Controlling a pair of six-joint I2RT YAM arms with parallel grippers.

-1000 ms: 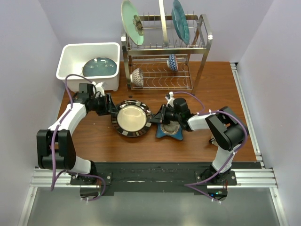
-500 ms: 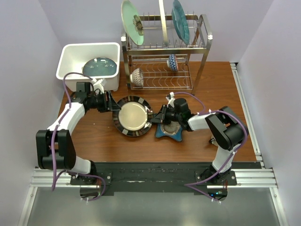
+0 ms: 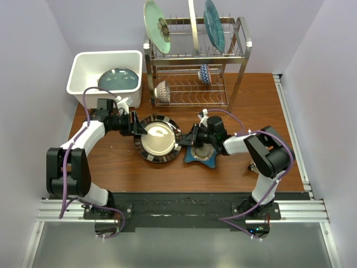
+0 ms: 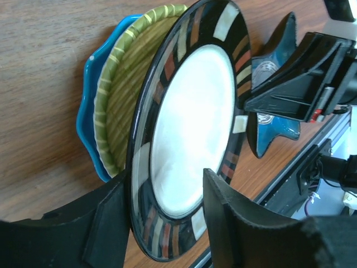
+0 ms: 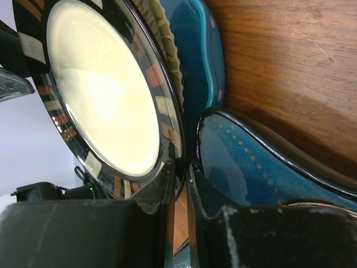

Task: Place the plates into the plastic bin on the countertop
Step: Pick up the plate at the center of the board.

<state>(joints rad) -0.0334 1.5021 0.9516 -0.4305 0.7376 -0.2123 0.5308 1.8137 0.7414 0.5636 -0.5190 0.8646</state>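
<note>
Left jaws close around and right jaws clamp opposite rims of the striped plate [image 3: 158, 139].

The left arm [image 3: 83, 137] bends forward and inward, and the left gripper [image 3: 136, 124] is closing around the rim of a round black-striped plate with a cream centre [image 3: 158, 139]. The right arm [image 3: 245, 142] stretches low to its left, with the right gripper [image 3: 186, 138] pinched narrowly on the opposite rim.

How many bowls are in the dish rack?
2, both on the lower tier of the rack: one bowl at its left end, the other farther back, right of centre. Others could be hidden.
</note>
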